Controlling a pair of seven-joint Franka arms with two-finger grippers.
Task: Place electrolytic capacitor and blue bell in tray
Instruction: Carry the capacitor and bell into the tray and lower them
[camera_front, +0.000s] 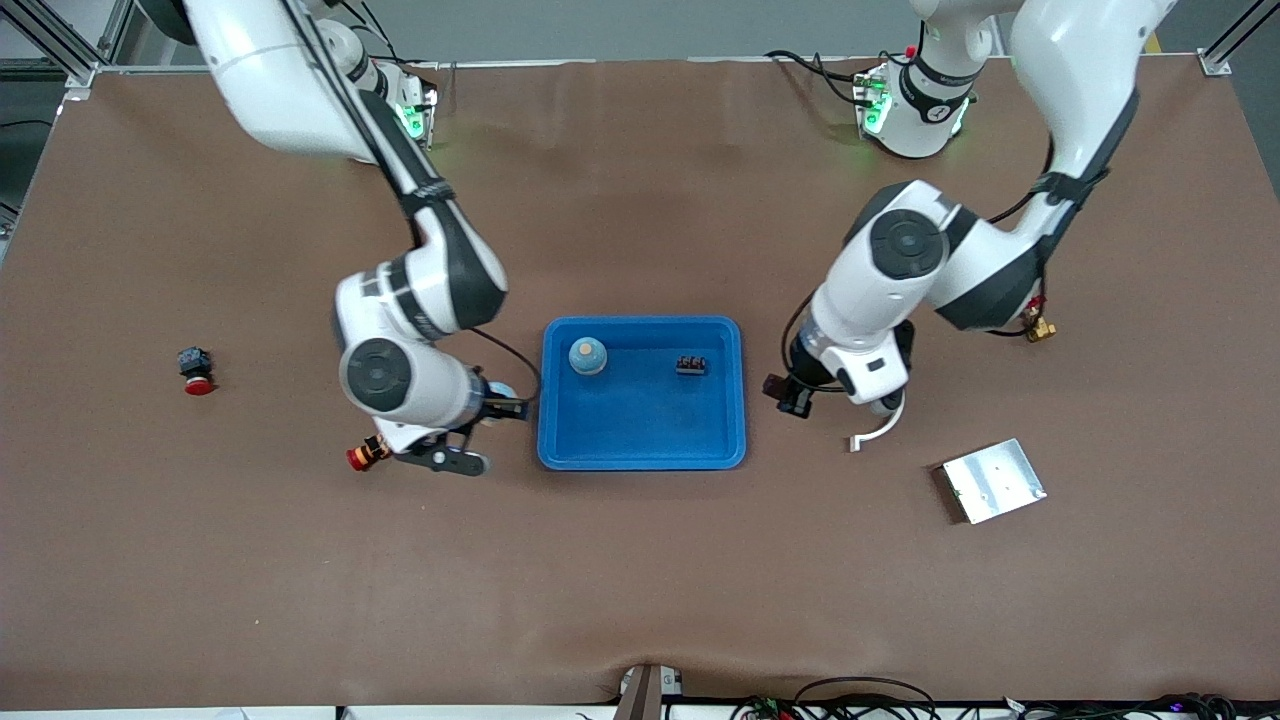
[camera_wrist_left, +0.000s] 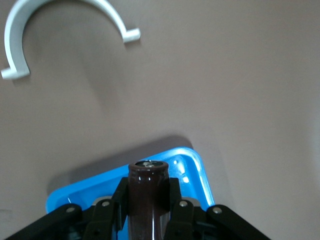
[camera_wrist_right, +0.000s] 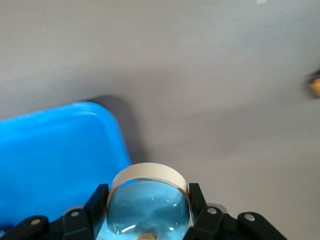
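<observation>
Two grippers carry loads on my screens, both just off the shallow bright-blue plastic tray (camera_front: 641, 440) in the middle of the brown table. My left gripper (camera_wrist_left: 148, 200) hangs over the table just off the tray's short side toward the left arm's end, its black fingers (camera_wrist_left: 172, 197) clamped on a dark brown cylindrical electrolytic capacitor (camera_wrist_left: 146, 192), whose silver cap shows in the left wrist view. My right gripper (camera_wrist_right: 148, 210) is over the table just off the tray's other short side, its fingers (camera_wrist_right: 96, 202) closed on a pale blue dome-shaped bell with a cream rim (camera_wrist_right: 148, 205).

Inside the tray I see a second small blue dome with a tan top (camera_front: 587, 355) near the corner toward the right arm's base, and a small black component (camera_front: 690, 365) resting apart from it.

On the table toward the left arm's end lie a curved white plastic clip (camera_front: 877, 428) and a flat silver metal plate (camera_front: 992, 480). A red-capped black push-button (camera_front: 195, 370) rests toward the right arm's end, well apart from the tray.
</observation>
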